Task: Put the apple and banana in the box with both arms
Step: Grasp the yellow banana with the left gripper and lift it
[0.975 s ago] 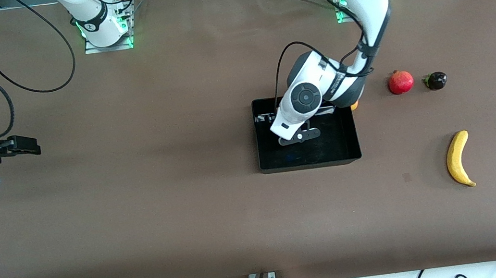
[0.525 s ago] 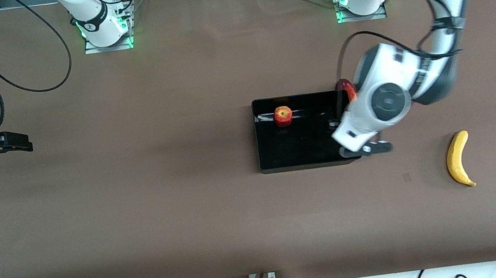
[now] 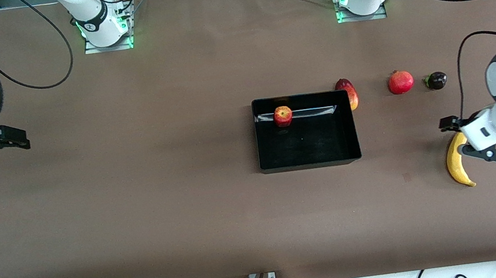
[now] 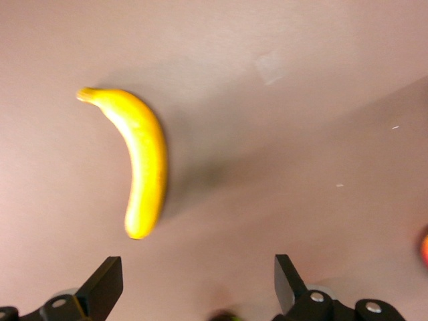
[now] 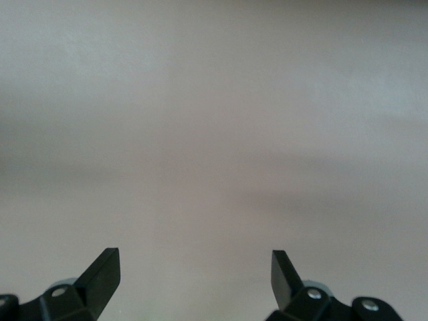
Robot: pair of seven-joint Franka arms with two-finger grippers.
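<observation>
Half done, by the look of it. The apple [image 3: 282, 115] sits inside the box [image 3: 309, 163], close to the wall nearest the robots' bases. The banana [image 3: 459, 167] lies on the bare table toward the left arm's end, well apart from the box and nearer the front camera than the other fruit; that piece is yours to finish.

Your left gripper [image 3: 474, 146] hangs over the banana's upper end, fingers spread wide with nothing between them. In the left wrist view the banana [image 4: 139, 160] lies just ahead of the open left gripper [image 4: 198, 287] and off to one side, so you probably need to centre over it before descending.

Your right gripper [image 3: 10, 138] waits over bare table at the right arm's end, fingers wide apart and empty; the right wrist view shows only tabletop ahead of the right gripper [image 5: 194, 281].

Not for the box: an elongated red-and-yellow fruit [image 3: 348, 93] touching the box's outer wall, a round red fruit [image 3: 400, 82] and a small dark fruit [image 3: 436, 80] farther along.
</observation>
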